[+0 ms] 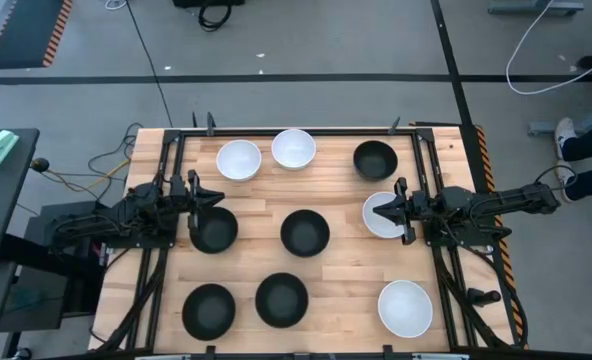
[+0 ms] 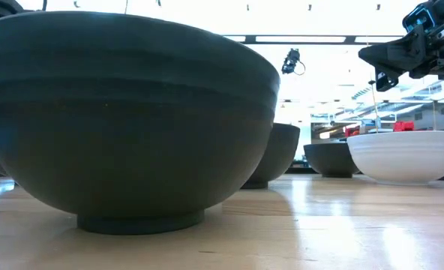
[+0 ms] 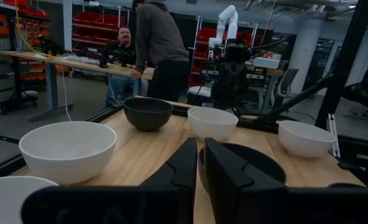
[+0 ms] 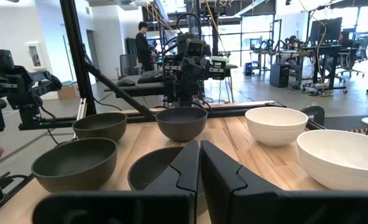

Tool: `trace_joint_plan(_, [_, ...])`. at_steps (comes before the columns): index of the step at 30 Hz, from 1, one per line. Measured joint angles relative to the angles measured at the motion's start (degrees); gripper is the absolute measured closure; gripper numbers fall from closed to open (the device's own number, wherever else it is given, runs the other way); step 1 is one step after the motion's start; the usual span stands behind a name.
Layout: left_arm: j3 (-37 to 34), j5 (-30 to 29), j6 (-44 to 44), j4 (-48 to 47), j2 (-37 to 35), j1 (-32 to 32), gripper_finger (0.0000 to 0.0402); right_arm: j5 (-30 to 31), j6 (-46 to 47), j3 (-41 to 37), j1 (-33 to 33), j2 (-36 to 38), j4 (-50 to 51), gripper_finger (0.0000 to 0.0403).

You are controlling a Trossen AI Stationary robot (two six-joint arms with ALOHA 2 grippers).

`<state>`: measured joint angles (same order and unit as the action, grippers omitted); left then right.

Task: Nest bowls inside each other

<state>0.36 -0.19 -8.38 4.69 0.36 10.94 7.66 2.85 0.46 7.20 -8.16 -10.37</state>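
Observation:
Several round bowls sit upright on their feet on the wooden table, black and white ones mixed. My left gripper (image 1: 198, 205) is shut and hovers over the far rim of a black bowl (image 1: 214, 229) at the table's left. My right gripper (image 1: 396, 208) is shut and hovers over a white bowl (image 1: 384, 215) at the right; in the low view it (image 2: 383, 64) hangs well above the bowls. Between the two arms stands another black bowl (image 1: 305, 232), which lies just ahead of the fingers in both wrist views (image 3: 243, 163) (image 4: 162, 169).
Two white bowls (image 1: 239, 160) (image 1: 293, 149) and a black bowl (image 1: 375, 159) stand along the far edge. Two black bowls (image 1: 209, 309) (image 1: 281, 299) and a white bowl (image 1: 406, 307) stand along the near edge. Black frame rails (image 1: 166, 170) border the table. People are behind the table (image 3: 153, 43).

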Motion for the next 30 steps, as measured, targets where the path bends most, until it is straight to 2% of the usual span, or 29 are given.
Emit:
trace_joint_plan(8, [0.0,0.0,0.0,0.0,0.0,0.0,0.0374,0.0,0.0,0.0,0.0,0.0,0.0,0.038])
trace_joint_plan(18, [0.0,0.0,0.0,0.0,0.0,0.0,0.0361,0.0,0.0,0.0,0.0,0.0,0.0,0.038])
trace_joint_plan(30, [0.0,0.0,0.0,0.0,0.0,0.0,0.0371,0.0,0.0,0.0,0.0,0.0,0.0,0.038])
